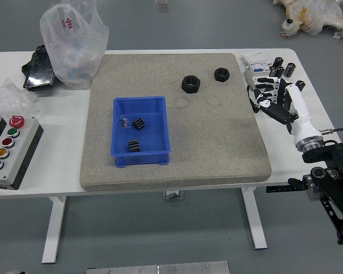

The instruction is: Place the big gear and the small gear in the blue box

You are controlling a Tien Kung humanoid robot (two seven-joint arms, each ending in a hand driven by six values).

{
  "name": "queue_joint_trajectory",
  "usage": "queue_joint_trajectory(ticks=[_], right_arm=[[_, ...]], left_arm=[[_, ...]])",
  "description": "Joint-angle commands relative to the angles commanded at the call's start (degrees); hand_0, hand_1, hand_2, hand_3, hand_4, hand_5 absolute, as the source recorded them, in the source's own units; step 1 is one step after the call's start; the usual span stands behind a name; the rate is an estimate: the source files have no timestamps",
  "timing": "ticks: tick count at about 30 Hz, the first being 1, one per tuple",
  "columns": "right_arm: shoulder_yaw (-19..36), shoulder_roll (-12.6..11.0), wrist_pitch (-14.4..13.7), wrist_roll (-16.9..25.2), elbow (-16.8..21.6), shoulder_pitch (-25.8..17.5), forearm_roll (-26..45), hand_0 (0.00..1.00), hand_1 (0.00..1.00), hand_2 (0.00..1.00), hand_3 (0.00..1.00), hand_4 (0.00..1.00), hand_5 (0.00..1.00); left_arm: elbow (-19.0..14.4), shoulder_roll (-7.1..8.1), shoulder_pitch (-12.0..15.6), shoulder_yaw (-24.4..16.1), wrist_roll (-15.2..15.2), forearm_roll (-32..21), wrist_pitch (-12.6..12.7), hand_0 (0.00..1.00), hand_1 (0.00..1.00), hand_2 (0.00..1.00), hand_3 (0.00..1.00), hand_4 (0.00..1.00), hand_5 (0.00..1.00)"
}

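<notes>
Gears (138,124) up, and the white table (66,134) spreads wide, a grey-beige mat (217,148) across it; on that, left of centre, sits the blue box (113,134)! Over by the mat's far right, the right hand (273,96), fingers loosely extended, no grip on anything to be seen; two black nuts (190,90) lie near the mat's far edge, apart, and inside the box, both small ribbed gears, one nearer, one farther
</notes>
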Motion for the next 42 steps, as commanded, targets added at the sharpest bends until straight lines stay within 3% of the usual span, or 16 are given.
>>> queue_joint_trajectory(ticks=[8, 42], right_arm=[[0.03, -0.09, 0.26, 0.12, 0.21, -0.30, 0.50, 0.439, 0.479, 0.616, 0.659, 0.634, 0.212], [1.84, -0.35, 0.54, -0.06, 1.21, -0.71, -0.07, 0.431, 0.469, 0.619, 0.660, 0.645, 0.216]], left_arm=[[-0.32, -0.40, 0.16, 2.70, -0.90, -2.69, 0.54, 0.677, 0.656, 0.642, 0.715, 0.763, 0.431], [-0.41, -0.41, -0.72, 0.79, 0.12, 0.24, -0.17, 0.678, 0.653, 0.640, 0.706, 0.761, 0.414]])
